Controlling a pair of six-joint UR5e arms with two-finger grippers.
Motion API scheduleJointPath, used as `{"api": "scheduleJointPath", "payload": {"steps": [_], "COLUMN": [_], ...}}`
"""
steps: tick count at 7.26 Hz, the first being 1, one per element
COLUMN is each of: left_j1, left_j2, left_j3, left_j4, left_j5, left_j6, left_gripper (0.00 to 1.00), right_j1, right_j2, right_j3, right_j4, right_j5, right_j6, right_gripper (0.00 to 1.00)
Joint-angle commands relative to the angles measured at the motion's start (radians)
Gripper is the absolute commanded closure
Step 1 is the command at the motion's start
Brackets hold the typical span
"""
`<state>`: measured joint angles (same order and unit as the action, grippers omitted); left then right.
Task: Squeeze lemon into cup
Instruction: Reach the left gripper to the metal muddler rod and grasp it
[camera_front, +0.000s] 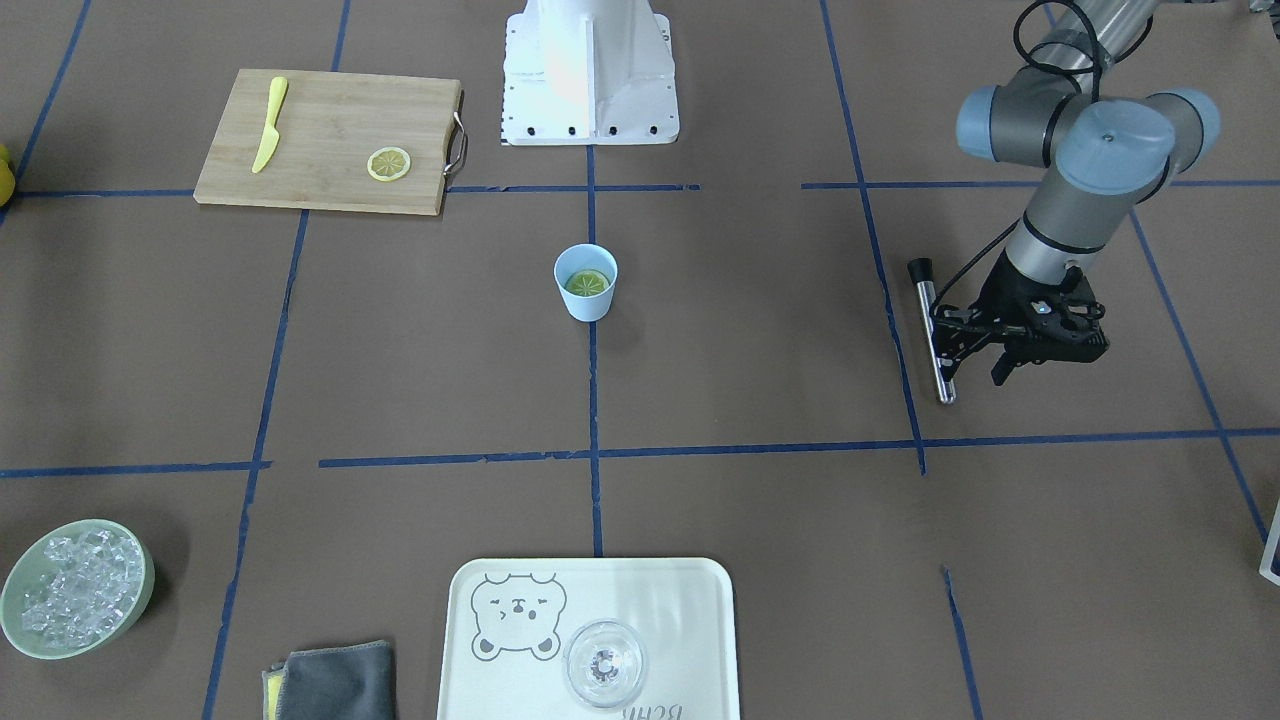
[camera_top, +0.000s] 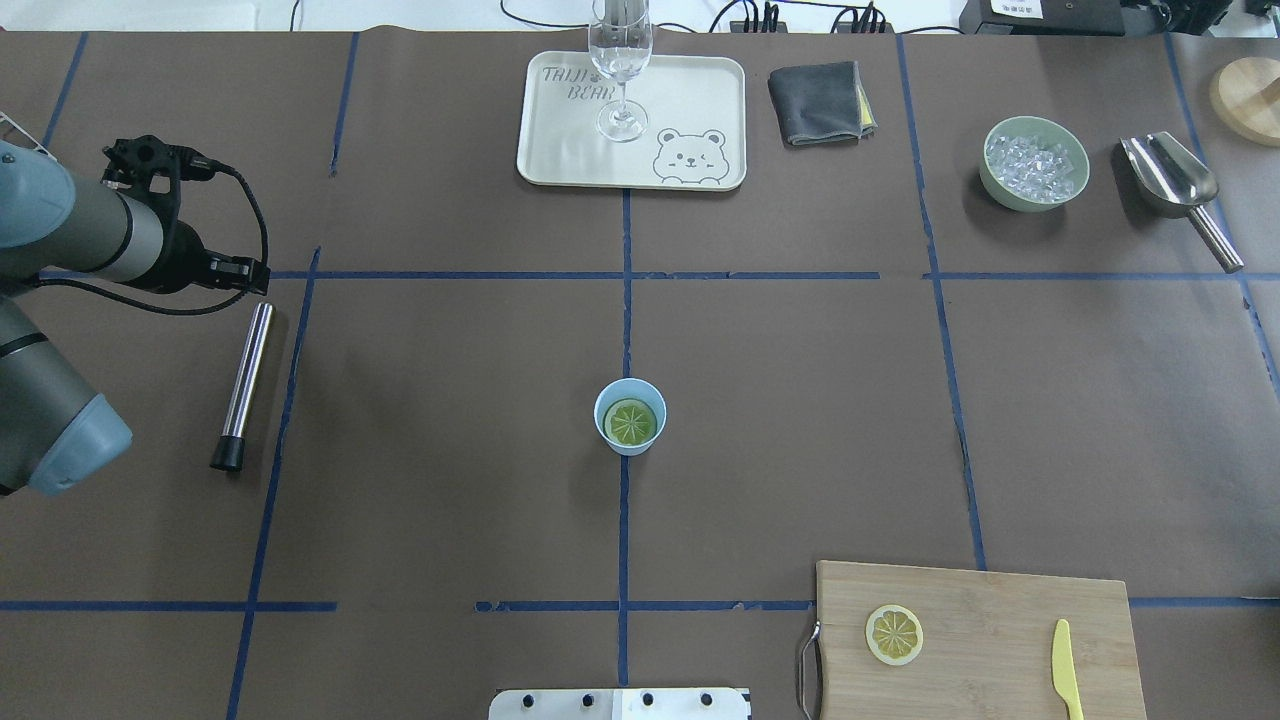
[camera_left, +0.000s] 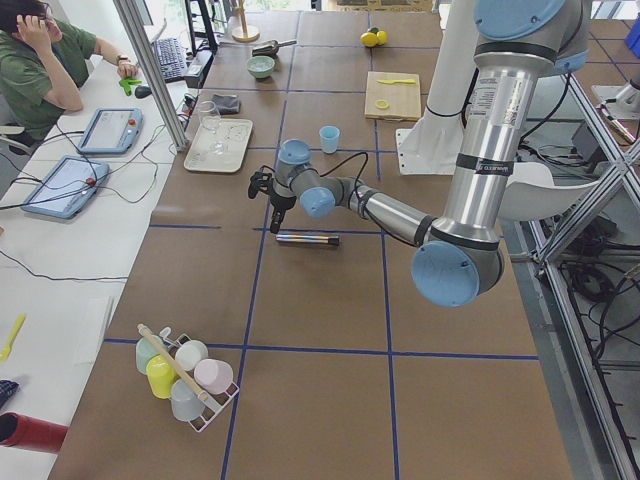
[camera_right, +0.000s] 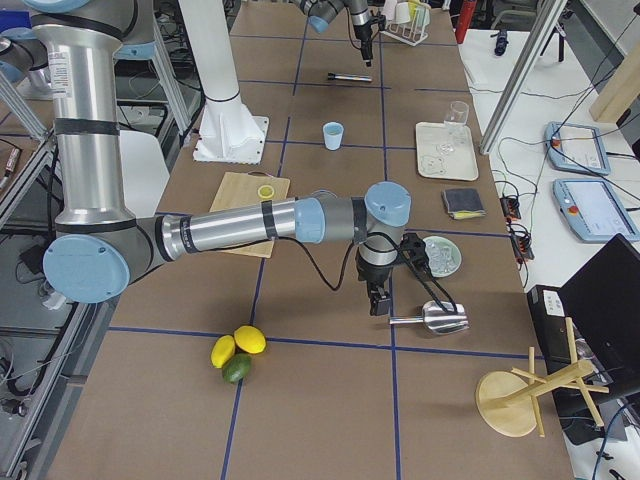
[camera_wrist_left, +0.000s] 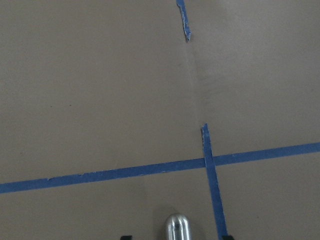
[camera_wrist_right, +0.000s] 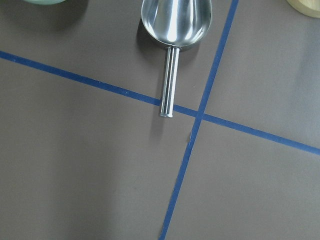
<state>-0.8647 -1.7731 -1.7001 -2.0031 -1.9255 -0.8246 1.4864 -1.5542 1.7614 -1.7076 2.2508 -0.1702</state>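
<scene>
Left gripper (camera_front: 972, 358) hangs released, well apart from the cup (camera_front: 586, 305) holding the lemon (camera_front: 587, 283); right gripper (camera_right: 376, 300): cannot tell.

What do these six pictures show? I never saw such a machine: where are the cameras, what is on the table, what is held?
A robot with two arms works at a table. Two cameras look down from above, two from the table's ends, two sit on the wrists. Mid-table stands a blue cup with a lemon slice inside. A second slice and a yellow knife lie on a cutting board. Also there: a tray with a glass, a bowl of ice, a scoop. The left gripper is open over a metal rod, holding nothing. The right gripper hangs near the scoop; open or shut, I cannot tell.
</scene>
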Motion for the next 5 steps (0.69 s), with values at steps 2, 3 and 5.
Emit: {"api": "scheduleJointPath", "payload": {"steps": [2, 3, 5], "left_j1": [0.004, 0.021, 0.041], "left_j2": [-0.006, -0.005, -0.008], "left_j3": [0.057, 0.078, 0.082], "left_j4": [-0.008, -0.031, -0.031], "left_j5": [0.002, 0.002, 0.002], "left_j6": [0.021, 0.018, 0.013], "left_gripper": [0.38, 0.38, 0.37], "right_j1": [0.000, 0.000, 0.000], "right_j2": [-0.004, -0.010, -0.012], "right_j3": [-0.003, -0.003, -0.003], "right_j4": [0.002, 0.002, 0.003], "right_j5": [-0.005, -0.007, -0.010], "right_j6": [0.000, 0.000, -0.002], "right_gripper": [0.00, 0.00, 0.00]}}
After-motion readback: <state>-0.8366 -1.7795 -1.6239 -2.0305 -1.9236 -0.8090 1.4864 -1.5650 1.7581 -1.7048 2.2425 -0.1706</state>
